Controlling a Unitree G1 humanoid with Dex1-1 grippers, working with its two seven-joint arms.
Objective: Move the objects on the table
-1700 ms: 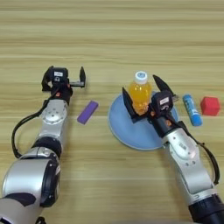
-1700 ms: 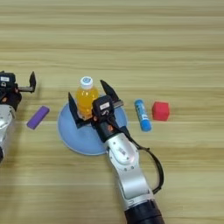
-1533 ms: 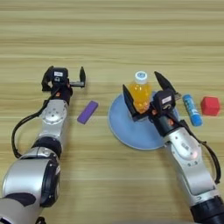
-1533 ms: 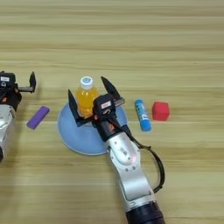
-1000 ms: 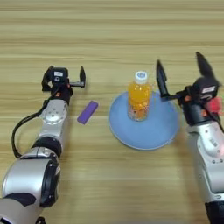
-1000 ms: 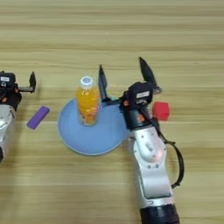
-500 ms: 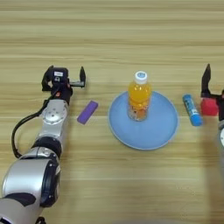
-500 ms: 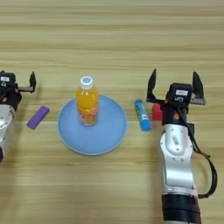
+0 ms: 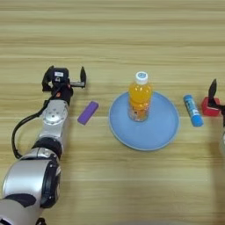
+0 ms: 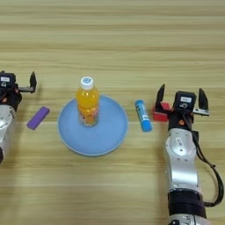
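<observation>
A clear bottle of orange drink (image 10: 87, 104) with a white cap stands upright on the left half of a blue plate (image 10: 107, 134). On the table (image 9: 114, 39), left of the plate, lies a flat purple block (image 9: 88, 112). My right gripper (image 10: 180, 97) is right of the plate, open and empty, well apart from the bottle. Its left finger is just above a small red cube (image 10: 160, 112). At the far left my left gripper (image 9: 64, 79) rests open, just up and left of the purple block, holding nothing.
A blue tube with a white label (image 10: 142, 115) lies between the plate and the red cube. My right forearm runs down from the gripper to the bottom edge. The left arm lies along the left side.
My right gripper let go of the bottle and swung right, off the plate, past the blue tube to the red cube. The bottle stays upright on the plate. The left arm kept still.
</observation>
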